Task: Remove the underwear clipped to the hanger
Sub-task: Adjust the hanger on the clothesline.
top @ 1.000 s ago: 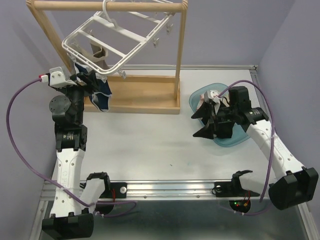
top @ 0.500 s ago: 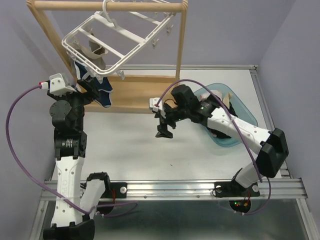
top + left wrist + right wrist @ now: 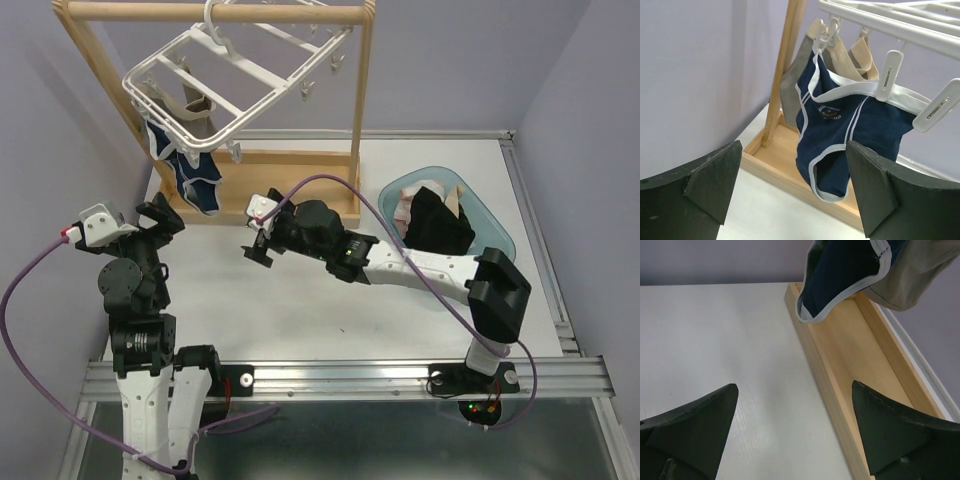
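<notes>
Navy underwear (image 3: 845,125) hung clipped under the hanger (image 3: 900,27). Just beside it, the left fingers (image 3: 715,180) and the right fingers (image 3: 890,425) were wide open and held nothing.

navy underwear (image 3: 860,131) clipped to hanger (image 3: 900,27)

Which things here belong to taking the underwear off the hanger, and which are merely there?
Belong to the job:
navy underwear
beige underwear
hanger
clips
left gripper, open
right gripper, open
blue tub, probably for removed pieces

Merely there:
wooden stand
purple cables
</notes>
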Controlling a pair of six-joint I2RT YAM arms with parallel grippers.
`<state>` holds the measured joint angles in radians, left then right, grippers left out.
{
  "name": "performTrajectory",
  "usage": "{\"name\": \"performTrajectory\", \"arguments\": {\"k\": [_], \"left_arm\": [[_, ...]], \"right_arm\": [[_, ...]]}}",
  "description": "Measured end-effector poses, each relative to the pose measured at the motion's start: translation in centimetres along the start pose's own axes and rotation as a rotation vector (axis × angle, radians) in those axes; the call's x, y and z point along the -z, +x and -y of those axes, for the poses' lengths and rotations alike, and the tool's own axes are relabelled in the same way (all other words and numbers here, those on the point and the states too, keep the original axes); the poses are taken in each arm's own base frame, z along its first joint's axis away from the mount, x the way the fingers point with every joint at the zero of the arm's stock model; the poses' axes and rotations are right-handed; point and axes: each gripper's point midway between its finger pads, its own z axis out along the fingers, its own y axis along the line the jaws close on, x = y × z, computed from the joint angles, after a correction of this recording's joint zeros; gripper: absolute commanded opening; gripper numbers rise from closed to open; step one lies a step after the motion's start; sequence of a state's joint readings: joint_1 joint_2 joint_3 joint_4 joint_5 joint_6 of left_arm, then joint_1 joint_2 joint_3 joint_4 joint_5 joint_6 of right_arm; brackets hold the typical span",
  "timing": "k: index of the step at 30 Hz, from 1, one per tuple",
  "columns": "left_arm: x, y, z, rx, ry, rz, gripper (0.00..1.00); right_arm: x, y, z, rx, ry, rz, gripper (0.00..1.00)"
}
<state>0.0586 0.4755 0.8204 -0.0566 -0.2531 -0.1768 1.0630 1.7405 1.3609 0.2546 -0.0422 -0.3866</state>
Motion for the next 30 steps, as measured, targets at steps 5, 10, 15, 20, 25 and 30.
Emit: {"name": "performTrajectory", "arguments": {"k": [5, 10, 15, 20, 25, 30], "left_arm": [[1.4, -0.7, -1.2, 0.014, -0.04, 0.053, 0.96], [2.2, -0.5, -2.0, 0.019, -0.063, 0.072, 0.96], [2.4, -0.3, -2.3, 0.018, -0.077, 0.071, 0.96], [2.6, -0.3, -2.4, 0.019, -0.077, 0.075, 0.96], [2.5, 0.4, -2.4, 0.016, -0.073, 0.061, 0.96], [2.5, 0.4, -2.3, 0.014, -0.065, 0.061, 0.96]], "right_arm": [[-2.9, 1.6, -0.1, -0.07, 0.049, 0.002, 1.0], [-5.2, 0.9, 0.6, -0.08, 0.078, 0.058, 1.0], [-5.6, -0.5, 0.7, -0.045, 0.064, 0.118, 1.0], [-6.6, -1.4, 0.7, -0.07, 0.055, 0.145, 1.0], [-7.1, 0.0, 0.2, -0.08, 0.032, 0.067, 1.0], [-6.5, 1.6, -1.0, -0.049, -0.025, 0.008, 1.0]]}}
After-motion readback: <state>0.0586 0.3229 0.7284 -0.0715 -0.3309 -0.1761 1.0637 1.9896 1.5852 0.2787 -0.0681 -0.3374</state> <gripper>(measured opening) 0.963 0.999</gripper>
